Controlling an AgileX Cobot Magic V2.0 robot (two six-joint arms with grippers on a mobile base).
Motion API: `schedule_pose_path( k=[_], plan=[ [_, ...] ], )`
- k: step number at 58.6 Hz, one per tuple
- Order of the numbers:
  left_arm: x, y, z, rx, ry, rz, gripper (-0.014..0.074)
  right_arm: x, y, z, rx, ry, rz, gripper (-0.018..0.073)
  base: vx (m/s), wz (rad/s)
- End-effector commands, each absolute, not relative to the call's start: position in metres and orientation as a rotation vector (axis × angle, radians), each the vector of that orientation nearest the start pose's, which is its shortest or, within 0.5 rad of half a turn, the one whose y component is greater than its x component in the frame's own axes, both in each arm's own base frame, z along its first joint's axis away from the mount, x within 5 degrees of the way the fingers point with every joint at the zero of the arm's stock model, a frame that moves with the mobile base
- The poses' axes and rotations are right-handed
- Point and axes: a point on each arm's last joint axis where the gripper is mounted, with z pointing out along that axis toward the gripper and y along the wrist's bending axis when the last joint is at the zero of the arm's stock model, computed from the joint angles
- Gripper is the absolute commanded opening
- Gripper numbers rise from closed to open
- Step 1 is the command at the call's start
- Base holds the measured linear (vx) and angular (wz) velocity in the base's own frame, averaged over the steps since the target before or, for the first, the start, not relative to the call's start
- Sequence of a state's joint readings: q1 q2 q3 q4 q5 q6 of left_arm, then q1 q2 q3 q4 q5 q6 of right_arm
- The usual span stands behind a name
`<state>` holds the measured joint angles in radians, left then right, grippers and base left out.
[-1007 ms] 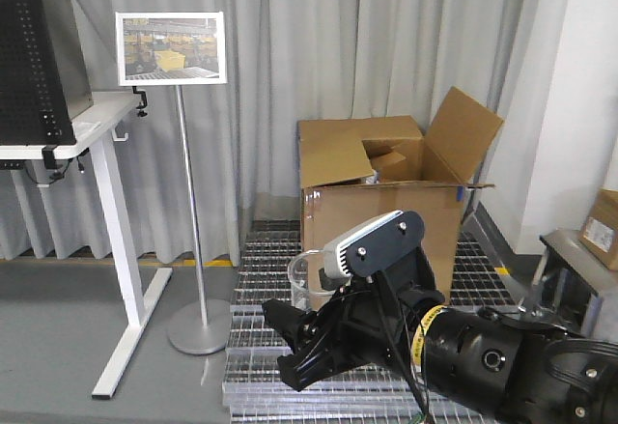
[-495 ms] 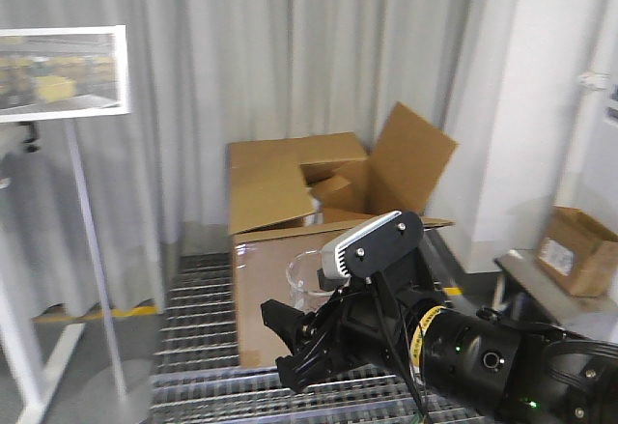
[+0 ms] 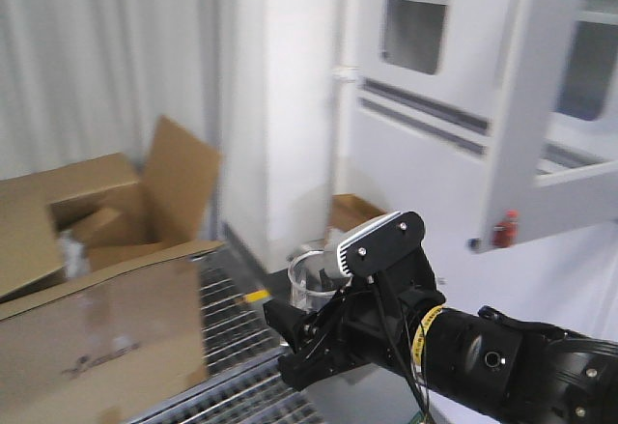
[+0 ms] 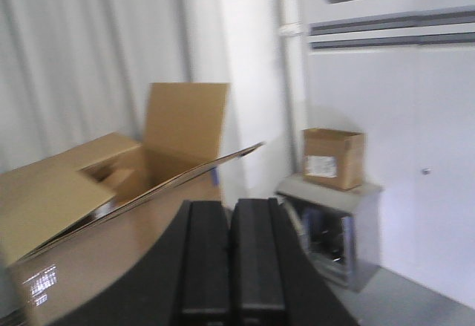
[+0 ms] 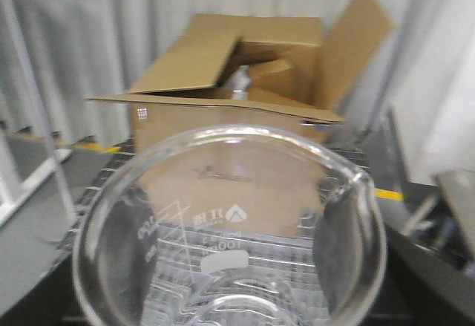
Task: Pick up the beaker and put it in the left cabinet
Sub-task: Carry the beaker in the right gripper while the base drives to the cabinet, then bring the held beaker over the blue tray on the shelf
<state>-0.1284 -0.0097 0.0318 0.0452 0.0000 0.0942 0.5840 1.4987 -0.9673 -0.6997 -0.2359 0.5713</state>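
Pale curtains (image 5: pixel 82 36) behind clear, white-marked, lipped beaker (image 5: pixel 230 229).

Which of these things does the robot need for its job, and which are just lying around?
For the job:
- beaker
- right gripper, holding it

Just lying about:
- big open cardboard box
- small cardboard box
- curtain
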Motion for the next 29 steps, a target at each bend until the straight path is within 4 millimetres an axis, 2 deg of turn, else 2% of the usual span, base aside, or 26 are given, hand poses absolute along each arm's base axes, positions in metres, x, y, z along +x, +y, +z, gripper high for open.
schedule_pose_path(
  k=[1,29],
  plan=[
    [0.0549,-0.0074,0.2054,0.189,1.416,0.002,0.0001,0.272,0.2006,0.3239,-0.713,1.581,0.526,-0.0001,0.2,-0.77],
    [0.0549,-0.0074,0.2054,0.189,1.416,0.002,0.0001,0.272,0.2006,0.3239,-0.713,1.581,0.526,-0.0001,0.19,-0.73]
  ],
)
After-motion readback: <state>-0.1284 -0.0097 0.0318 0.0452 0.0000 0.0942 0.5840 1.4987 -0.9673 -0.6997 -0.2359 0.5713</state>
